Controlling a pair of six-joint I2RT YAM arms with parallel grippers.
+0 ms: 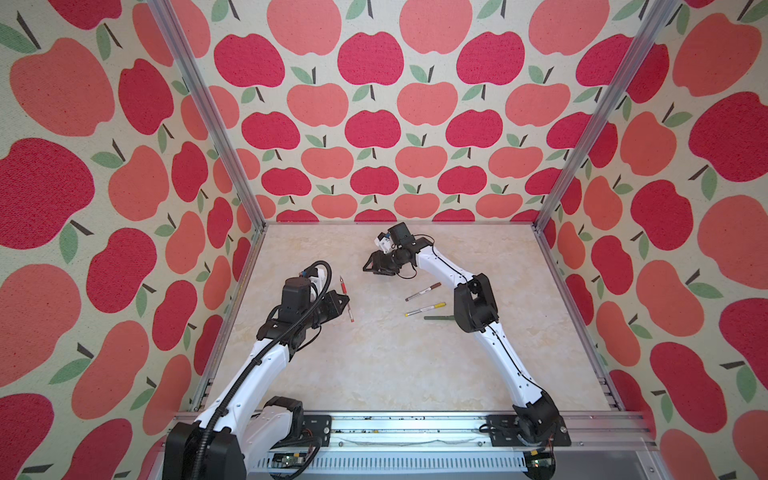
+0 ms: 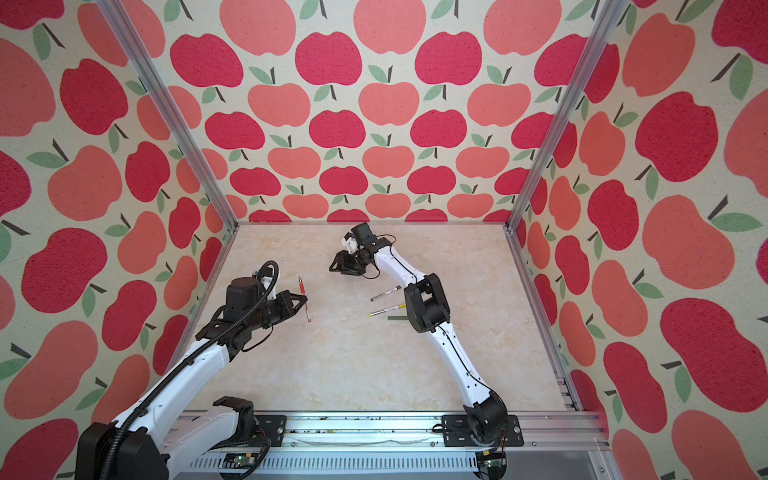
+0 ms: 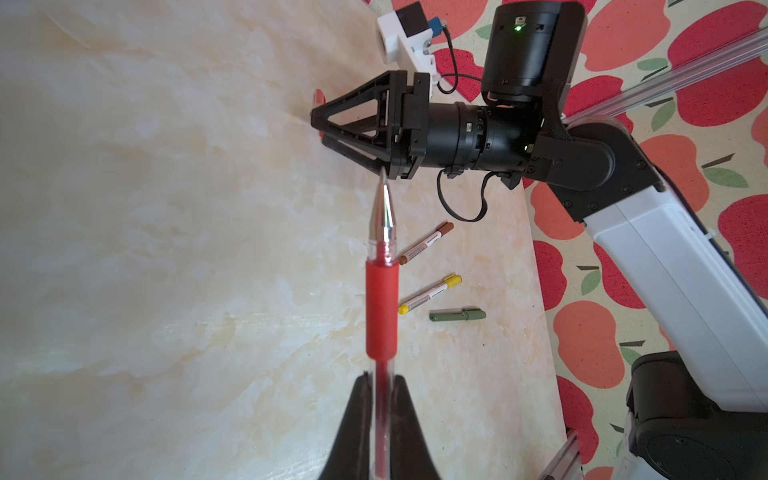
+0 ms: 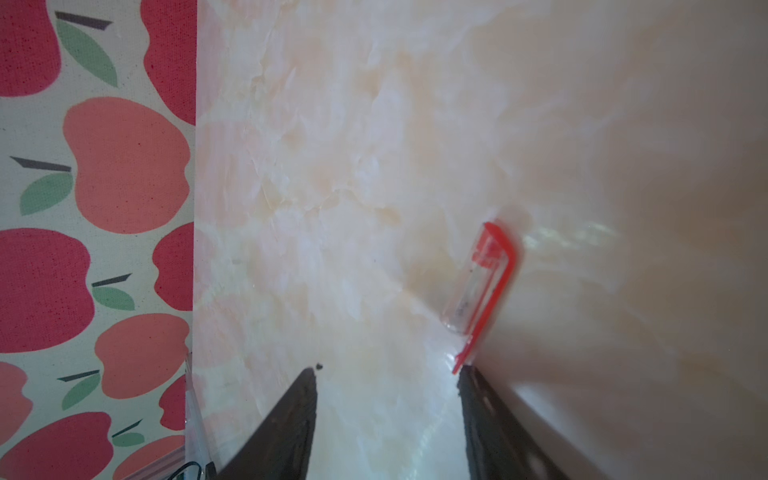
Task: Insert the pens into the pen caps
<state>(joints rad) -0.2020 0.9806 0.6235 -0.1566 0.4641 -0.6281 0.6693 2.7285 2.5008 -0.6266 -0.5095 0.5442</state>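
A: Top views?
B: Left gripper (image 1: 345, 300) pinching red pen (image 1: 343, 287) mid-barrel. Right gripper (image 1: 365, 269) sits farther back. Brown pen (image 1: 423, 291), yellow pen (image 1: 425, 309) and green pen (image 1: 438, 318) lie together on the table (image 1: 374, 365).
A: Left wrist?
B: Jaws clamped on the pen, tip toward right gripper.
A: Right wrist?
B: Jaws spread, empty. Red cap (image 4: 482, 286) on table, clip end at one fingertip.

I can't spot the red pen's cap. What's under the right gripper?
The clear cap with red clip lies on the table past the open jaws of the right gripper, not gripped. In both top views the gripper covers it.
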